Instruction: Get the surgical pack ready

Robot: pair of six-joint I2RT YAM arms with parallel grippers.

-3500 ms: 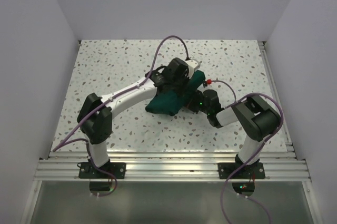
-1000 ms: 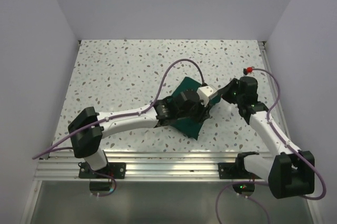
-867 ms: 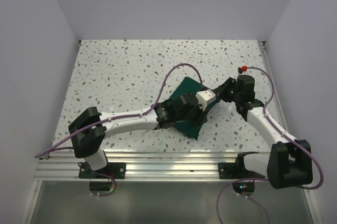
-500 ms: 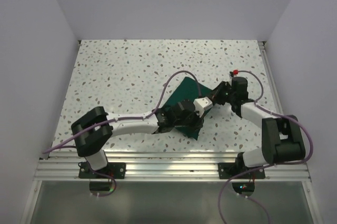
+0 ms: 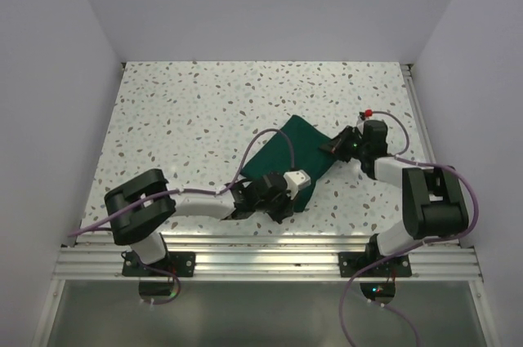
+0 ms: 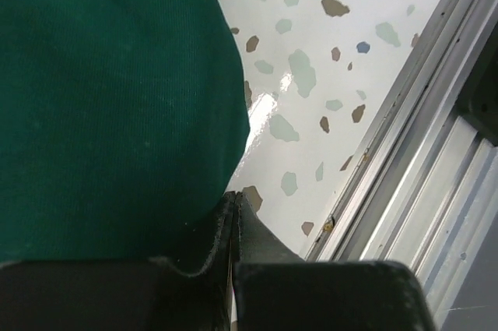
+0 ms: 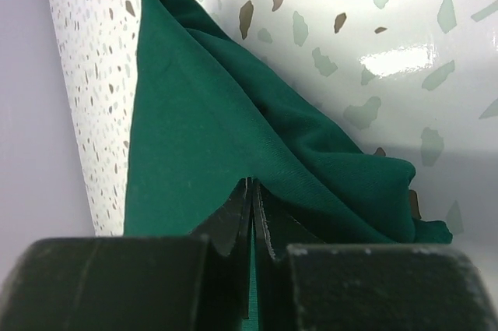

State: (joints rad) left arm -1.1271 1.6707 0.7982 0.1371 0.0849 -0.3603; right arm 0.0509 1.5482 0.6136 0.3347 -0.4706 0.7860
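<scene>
The surgical pack shows only as a dark green folded cloth [image 5: 286, 149] lying right of the table's middle. My left gripper [image 5: 278, 204] is low at the cloth's near corner. In the left wrist view its jaws [image 6: 233, 197] are pressed together, with the tips touching the edge of the cloth [image 6: 109, 97] and no fabric seen between them. My right gripper [image 5: 335, 148] is at the cloth's right edge. In the right wrist view its jaws [image 7: 253, 183] are shut on a raised fold of the cloth [image 7: 202, 128], and green shows in the slit.
The speckled table [image 5: 180, 118] has white walls on three sides. An aluminium rail [image 5: 261, 253] runs along the near edge, close to my left gripper, and also shows as the rail [image 6: 420, 152] in the left wrist view. Purple cables loop over both arms.
My left arm has drawn back toward the near rail and its jaws have shut. My right gripper has moved onto the cloth's right edge and shut. The cloth has spread out toward the near rail.
</scene>
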